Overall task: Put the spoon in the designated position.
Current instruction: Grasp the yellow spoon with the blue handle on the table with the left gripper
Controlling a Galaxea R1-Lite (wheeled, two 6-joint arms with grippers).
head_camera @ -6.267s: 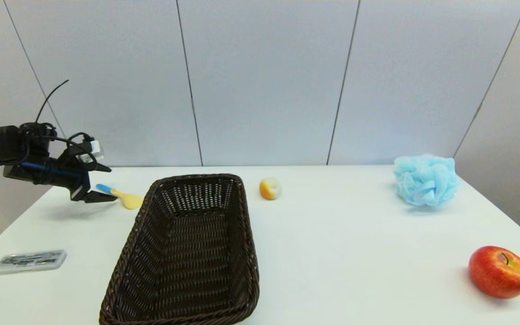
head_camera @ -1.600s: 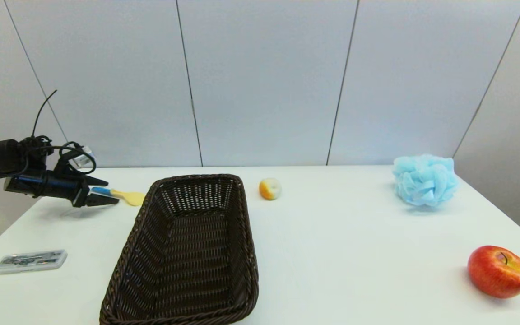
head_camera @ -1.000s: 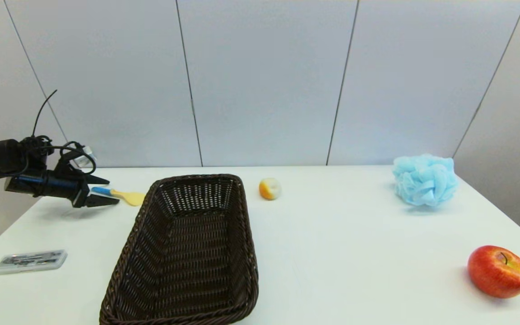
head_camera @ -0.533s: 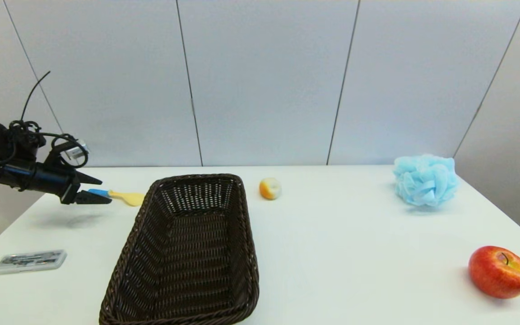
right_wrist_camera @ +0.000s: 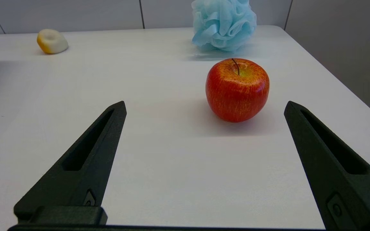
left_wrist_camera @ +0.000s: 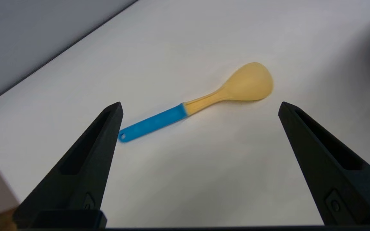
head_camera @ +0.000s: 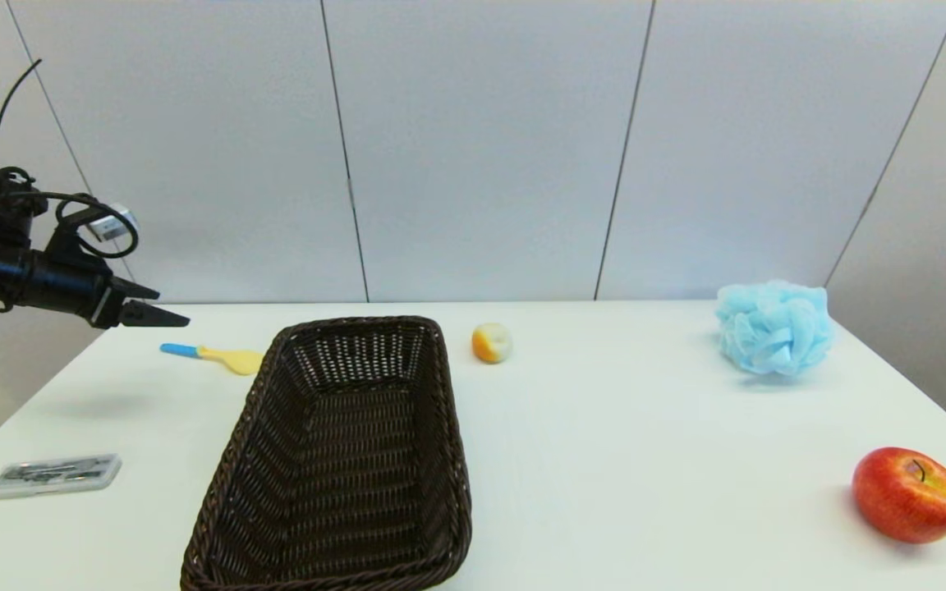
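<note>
Both fingers of my left gripper (left_wrist_camera: 199,107) are spread wide, holding nothing, above the spoon (head_camera: 212,355) lying beside the basket (head_camera: 342,460). I'd retreat straight upward, avoiding the blue handle.

Setting: lab / robot test cell, not a home. Evidence: plain white table (head_camera: 604,460) set vs. bare grey panel wall (head_camera: 481,148) w/ seams, no furnishings. Unrelated props spread well apart: wicker basket (head_camera: 227,484), apple (head_camera: 908,494), blue bath pouf (head_camera: 773,327). Exposed cabling on arm (head_camera: 5,263) at left.
</note>
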